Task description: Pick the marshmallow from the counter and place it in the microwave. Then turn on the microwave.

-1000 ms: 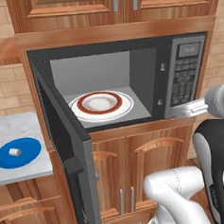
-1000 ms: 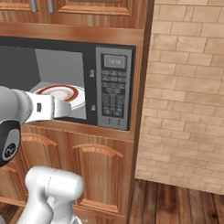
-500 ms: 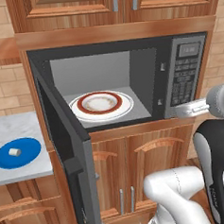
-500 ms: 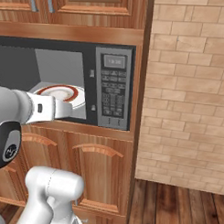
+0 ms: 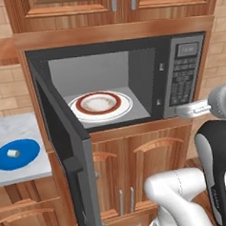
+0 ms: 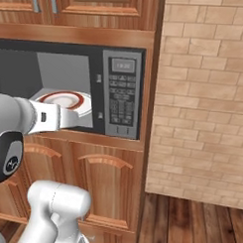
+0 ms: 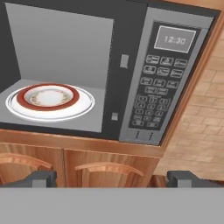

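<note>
The marshmallow is a small white stub lying on a round blue plate on the marble counter at the far left. The microwave stands with its door swung wide open, and a white red-rimmed plate rests inside. My gripper hovers in front of the microwave's lower right, near the keypad. It is open, with nothing between its fingertips. It is far to the right of the marshmallow.
The open door juts out between the counter and the oven cavity. Wooden cabinets lie below and above. A brick wall rises to the right of the microwave.
</note>
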